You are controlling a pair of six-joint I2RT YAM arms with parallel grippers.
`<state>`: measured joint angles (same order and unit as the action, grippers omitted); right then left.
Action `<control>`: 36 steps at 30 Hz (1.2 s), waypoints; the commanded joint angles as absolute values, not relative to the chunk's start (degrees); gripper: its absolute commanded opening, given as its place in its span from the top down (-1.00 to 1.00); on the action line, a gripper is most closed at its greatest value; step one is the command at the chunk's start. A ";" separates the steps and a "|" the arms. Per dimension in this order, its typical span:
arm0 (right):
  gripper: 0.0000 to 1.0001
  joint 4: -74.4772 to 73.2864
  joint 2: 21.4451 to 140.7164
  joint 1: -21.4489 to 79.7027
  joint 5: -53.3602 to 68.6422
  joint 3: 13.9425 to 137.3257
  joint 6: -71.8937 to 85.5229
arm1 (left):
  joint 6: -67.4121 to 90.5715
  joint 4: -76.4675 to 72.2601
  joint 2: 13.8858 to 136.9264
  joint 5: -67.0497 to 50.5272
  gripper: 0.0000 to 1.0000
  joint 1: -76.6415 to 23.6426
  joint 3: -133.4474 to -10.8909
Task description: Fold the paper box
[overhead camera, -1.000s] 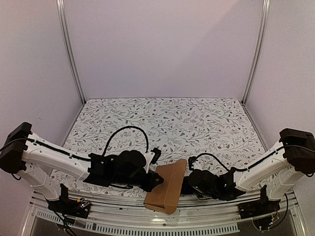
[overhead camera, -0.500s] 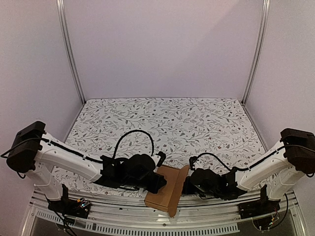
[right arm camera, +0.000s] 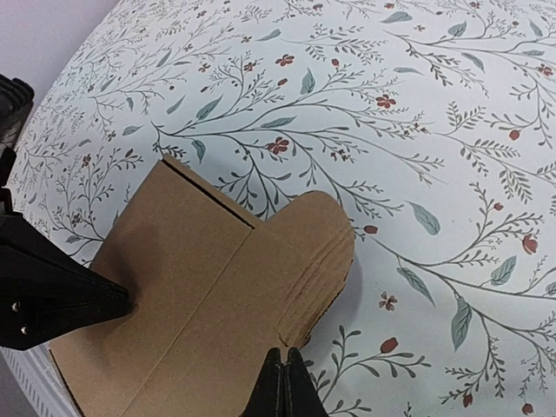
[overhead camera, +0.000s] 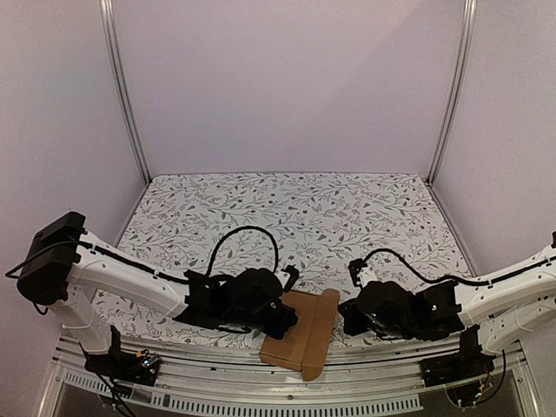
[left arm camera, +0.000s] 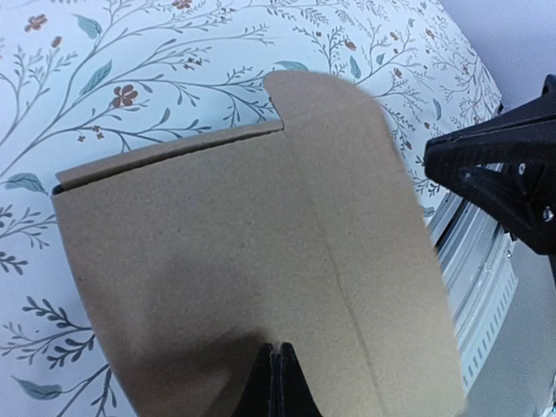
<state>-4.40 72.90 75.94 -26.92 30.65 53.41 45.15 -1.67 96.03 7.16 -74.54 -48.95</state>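
The paper box (overhead camera: 295, 337) is a flat-folded piece of plain brown cardboard lying at the table's near edge, between my two arms. A long flap with a rounded end (right arm camera: 317, 234) runs along its right side and stands slightly off the cloth. My left gripper (overhead camera: 284, 319) is shut, its tips (left arm camera: 276, 354) resting on the box's top panel (left arm camera: 200, 252). My right gripper (overhead camera: 341, 320) is shut too, its tips (right arm camera: 285, 358) just right of the flap's right edge. Each wrist view shows the other gripper's black finger (left arm camera: 499, 174) (right arm camera: 52, 291) at the box.
The table wears a white cloth with a floral print (overhead camera: 287, 208). A metal rail (overhead camera: 287, 395) runs along the near edge, just below the box. Pale walls and two aluminium posts (overhead camera: 122, 87) close in the back and sides.
The right-hand flap is still raised. The left gripper slid right onto the box. The right arm swung out to the right and now comes at the flap from above.
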 commanded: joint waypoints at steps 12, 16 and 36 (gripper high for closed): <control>0.53 -22.70 70.61 70.85 -22.45 45.54 27.15 | 39.09 13.02 89.19 9.32 0.84 -72.60 -57.64; 0.41 -21.23 73.30 68.55 -17.06 48.23 23.77 | 42.04 15.97 86.85 10.46 0.84 -72.64 -56.64; -0.07 -20.43 93.25 60.69 -0.79 60.73 11.51 | 74.62 9.15 72.19 4.01 -0.02 -73.71 -35.37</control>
<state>-20.14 90.50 62.37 -5.50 58.15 14.87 67.33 13.47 73.58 6.44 -73.32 -38.26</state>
